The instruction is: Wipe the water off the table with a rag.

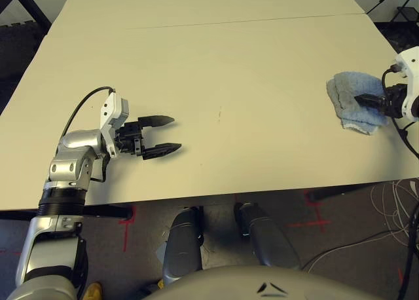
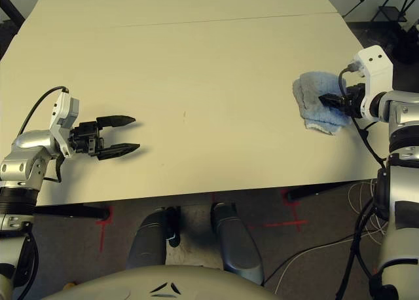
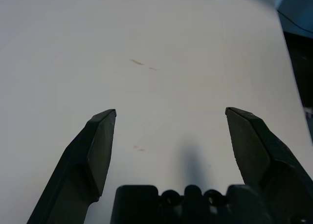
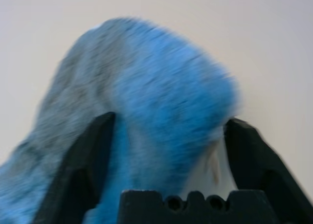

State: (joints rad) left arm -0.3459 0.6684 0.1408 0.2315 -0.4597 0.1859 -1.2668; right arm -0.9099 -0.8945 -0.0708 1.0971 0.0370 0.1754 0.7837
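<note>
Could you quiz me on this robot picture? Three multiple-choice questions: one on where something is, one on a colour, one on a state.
1. Where on the table does the rag lie?
A. near its right edge
B. in its middle
C. by the left arm

2. What colour is the rag?
A. red
B. light blue
C. green

3. How do the left gripper's fingers stand?
A. shut on the rag
B. shut on nothing
C. apart, nothing between them

Answers: 1 A, it sits at the right gripper; 2 B, fluffy blue cloth; 3 C, bare tabletop shows between them in the left wrist view.
</note>
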